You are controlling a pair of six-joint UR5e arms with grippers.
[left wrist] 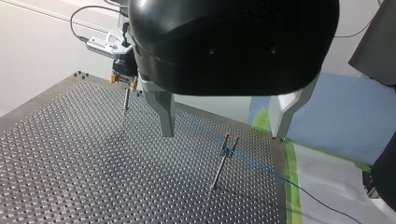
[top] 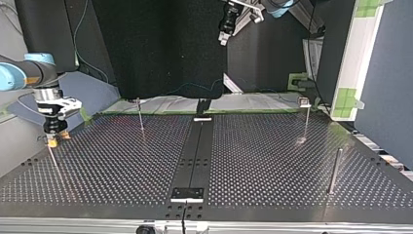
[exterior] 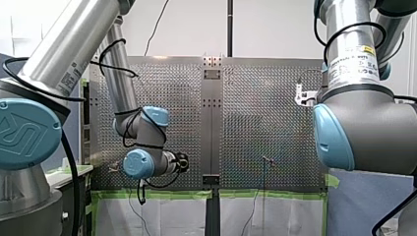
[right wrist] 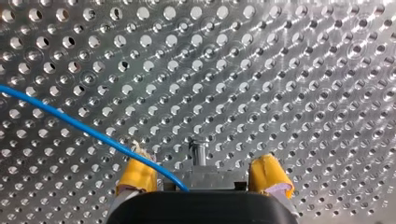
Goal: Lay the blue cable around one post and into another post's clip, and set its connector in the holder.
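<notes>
Blue cable runs in beside your right tool, jaws spread either side of a post; your left tool hangs released above the desk.

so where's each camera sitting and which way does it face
Front: behind the shoulders, looking over the table; my left arm and my right arm show.
Top: across the table, facing back; my right gripper at its left.
Left wrist: on my left arm, past my left gripper, open, to the clip post.
Right wrist: down onto a post between yellow pads.
Shared: both wrist views show the blue cable.
</notes>
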